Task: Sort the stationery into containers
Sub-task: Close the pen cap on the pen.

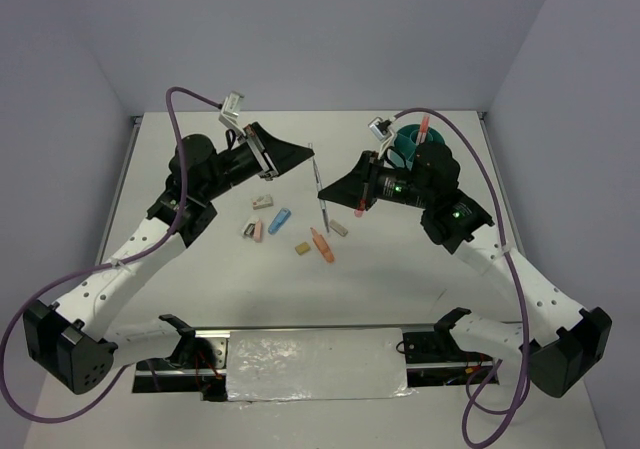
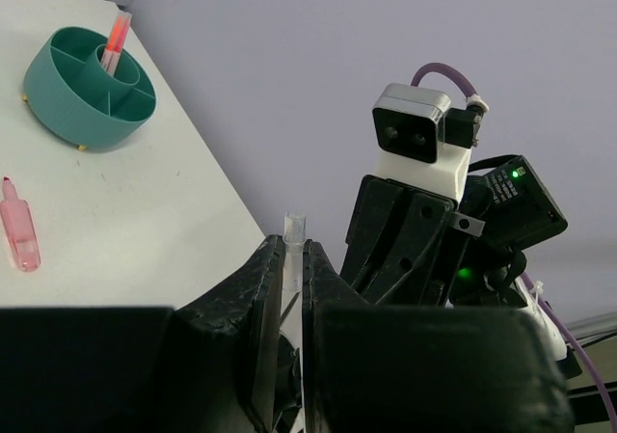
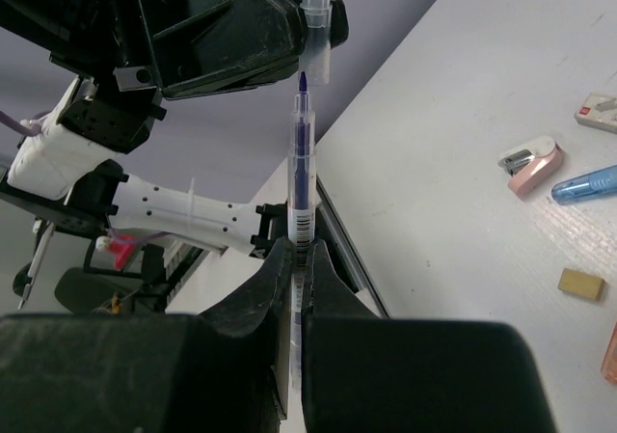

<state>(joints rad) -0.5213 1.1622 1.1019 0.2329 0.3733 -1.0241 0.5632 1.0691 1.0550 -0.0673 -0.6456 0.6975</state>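
1. Right end effector [image 3: 299, 252]: clamped on thin pen [image 3: 302, 163], which is held nearly level, with its tip bare.
2. Left end effector [image 2: 294, 257]: clamped on clear cap [image 3: 316, 28], just past the pen tip, apart and slightly off-axis. Judged: align the axes, then close slowly.
3. Teal organiser [image 2: 89, 86]: far beyond on the desk [image 2: 145, 221], with 1 orange marker [image 2: 117, 38] inside.

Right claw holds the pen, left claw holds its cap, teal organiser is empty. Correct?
No. The teal organiser isn't empty: an orange-pink marker stands in one compartment, clear in the left wrist view. Right claw does hold the pen, left claw the cap.
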